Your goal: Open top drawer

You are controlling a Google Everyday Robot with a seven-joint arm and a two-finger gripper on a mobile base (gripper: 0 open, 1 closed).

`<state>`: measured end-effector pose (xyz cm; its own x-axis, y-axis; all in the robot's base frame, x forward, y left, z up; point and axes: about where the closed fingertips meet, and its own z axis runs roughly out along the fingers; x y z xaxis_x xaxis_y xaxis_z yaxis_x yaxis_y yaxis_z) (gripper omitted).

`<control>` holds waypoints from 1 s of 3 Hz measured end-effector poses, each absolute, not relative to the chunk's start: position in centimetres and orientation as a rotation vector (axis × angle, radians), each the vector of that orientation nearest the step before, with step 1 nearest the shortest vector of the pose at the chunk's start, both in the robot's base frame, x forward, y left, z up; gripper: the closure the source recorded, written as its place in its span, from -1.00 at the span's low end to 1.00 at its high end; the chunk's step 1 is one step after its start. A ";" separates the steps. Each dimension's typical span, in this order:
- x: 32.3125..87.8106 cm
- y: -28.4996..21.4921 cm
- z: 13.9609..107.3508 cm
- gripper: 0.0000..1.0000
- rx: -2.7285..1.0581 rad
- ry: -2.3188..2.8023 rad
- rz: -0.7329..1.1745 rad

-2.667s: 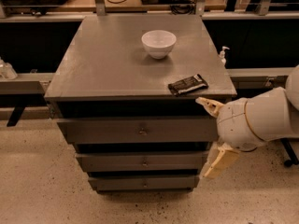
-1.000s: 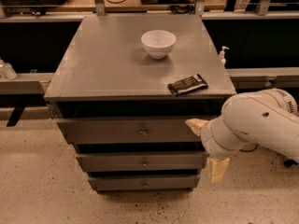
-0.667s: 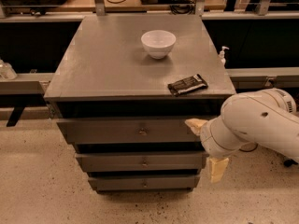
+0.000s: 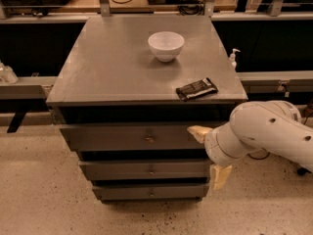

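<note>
The top drawer (image 4: 112, 137) is the tallest grey front under the cabinet top, with a small metal knob (image 4: 149, 139) at its centre; it looks shut. My gripper (image 4: 209, 154) is open, its two tan fingertips spread one above the other: the upper one (image 4: 198, 132) lies at the right end of the top drawer's front, the lower one (image 4: 220, 176) beside the middle drawer. The gripper is to the right of the knob and holds nothing. My white arm (image 4: 266, 133) comes in from the right.
Two shorter grey drawers (image 4: 146, 170) sit below the top one. On the cabinet top (image 4: 107, 62) stand a white bowl (image 4: 166, 44) and a dark snack packet (image 4: 196, 88) near the right front edge. A small pump bottle (image 4: 234, 58) stands behind on the right. Speckled floor lies in front.
My gripper has moved left and down, from beside the cabinet's right front corner to the right end of the top drawer's front. Over the last second it has hardly moved.
</note>
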<state>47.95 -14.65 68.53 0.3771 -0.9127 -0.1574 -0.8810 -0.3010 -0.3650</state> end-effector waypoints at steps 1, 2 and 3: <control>49.7 -14.0 67.4 -1.00 -2.229 1.525 -0.121; 52.2 -13.9 67.3 -1.00 -2.191 1.545 -0.176; 54.9 -14.0 66.4 -1.00 -2.132 1.647 -0.155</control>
<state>54.88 -14.05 66.36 0.2846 -0.9424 -0.1756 -0.8932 -0.1941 -0.4057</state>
